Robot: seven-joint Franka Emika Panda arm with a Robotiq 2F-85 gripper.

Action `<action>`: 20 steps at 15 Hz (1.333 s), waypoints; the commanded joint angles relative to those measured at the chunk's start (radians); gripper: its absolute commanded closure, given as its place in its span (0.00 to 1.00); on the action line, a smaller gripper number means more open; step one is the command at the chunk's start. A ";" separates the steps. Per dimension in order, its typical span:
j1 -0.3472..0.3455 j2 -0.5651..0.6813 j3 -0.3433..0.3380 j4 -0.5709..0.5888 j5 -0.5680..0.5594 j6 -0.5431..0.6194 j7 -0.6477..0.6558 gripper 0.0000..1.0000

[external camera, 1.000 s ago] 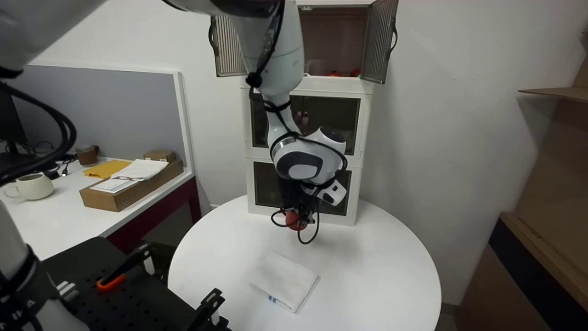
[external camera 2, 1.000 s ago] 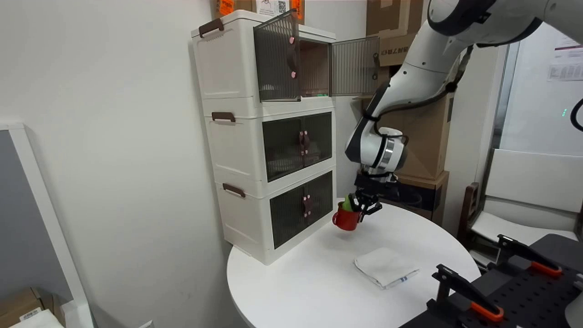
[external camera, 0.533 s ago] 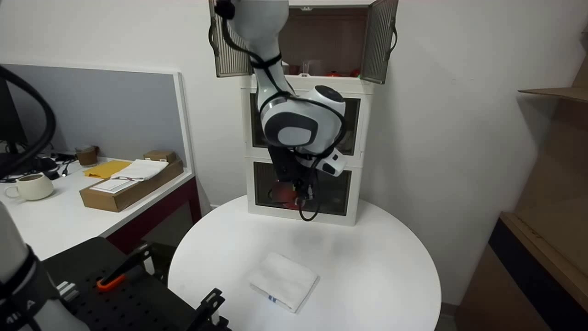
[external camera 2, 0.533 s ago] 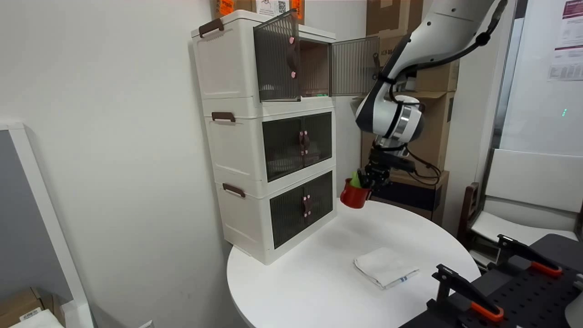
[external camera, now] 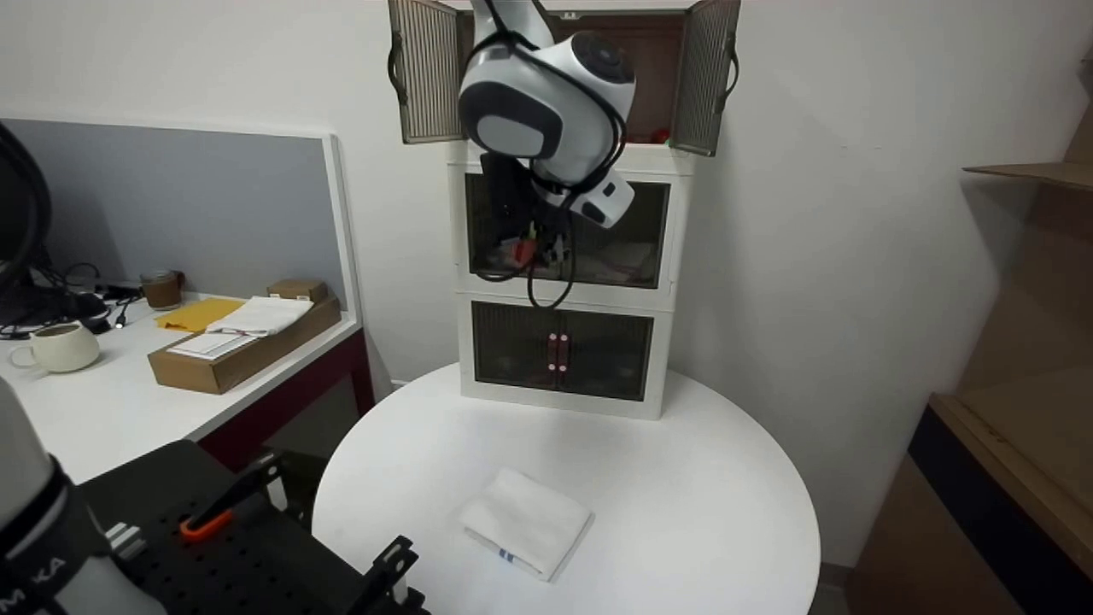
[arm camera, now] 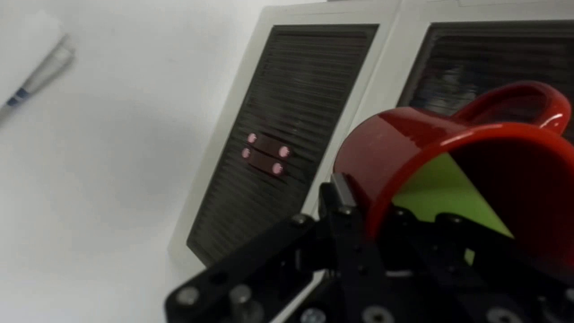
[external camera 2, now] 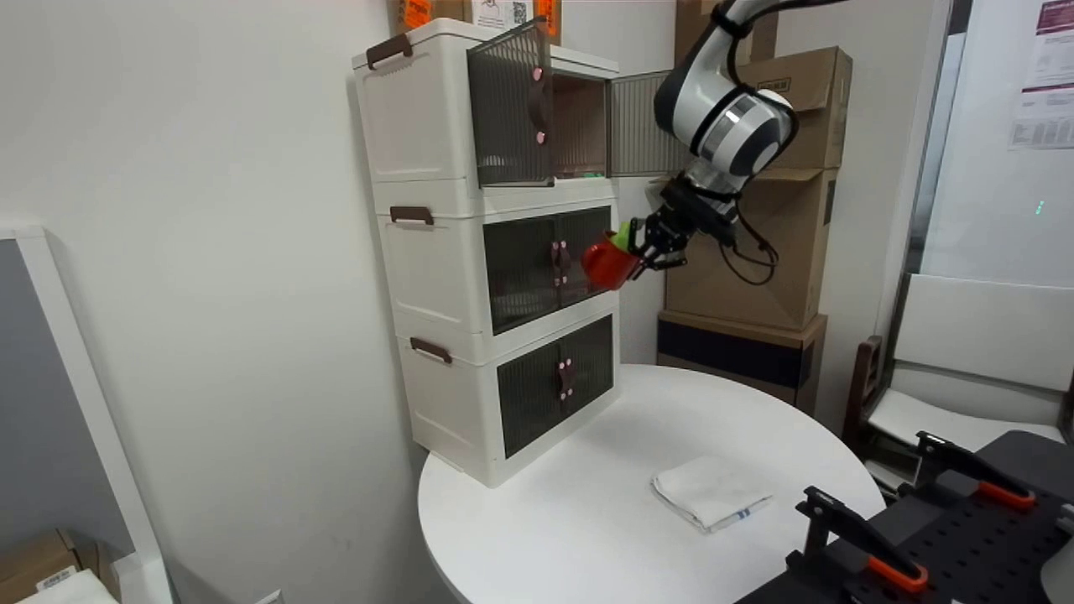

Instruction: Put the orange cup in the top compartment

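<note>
Biggest thing in the room from where I stand is the tall white plastic cabinet [external camera 2: 432, 277], three sections stacked, sitting at the edge of a round white table [external camera 2: 570, 537]. Over the table hangs a white robot arm [external camera 2: 730, 126] with dark joint bands and black cables tied along it. The top compartment [external camera 2: 581, 117], brownish inside, has its pair of smoky ribbed doors [external camera 2: 510, 109] swung wide; the darker doors on the two sections below are closed. A folded white cloth [external camera 2: 709, 493], blue-marked near one edge, lies flat on the table. The black jointed claw [arm camera: 372, 211] is drawn down to a narrow gap, pinching the wall, at the rim, of a glossy, rounded red-orange cup [external camera 2: 606, 267]. The cup strikes me as more red than orange: smooth and shiny outside, a pale gleam along its lip, deep dark red within. It's tipped well over, mouth turned back towards the claw, up in the air before the middle section in both exterior views, lower than the open doors and well above the table. Its looped red handle [arm camera: 556, 114] sticks out away from the gripped side. Inside the mouth sits a lime-green piece [arm camera: 439, 188]; what it is, I cannot tell.
</note>
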 commanded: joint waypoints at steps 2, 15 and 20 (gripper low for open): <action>0.164 -0.152 -0.175 0.029 0.117 -0.123 -0.040 0.99; 0.390 -0.130 -0.487 0.229 0.113 -0.097 0.110 0.99; 0.408 -0.046 -0.490 0.349 0.123 -0.061 0.186 0.99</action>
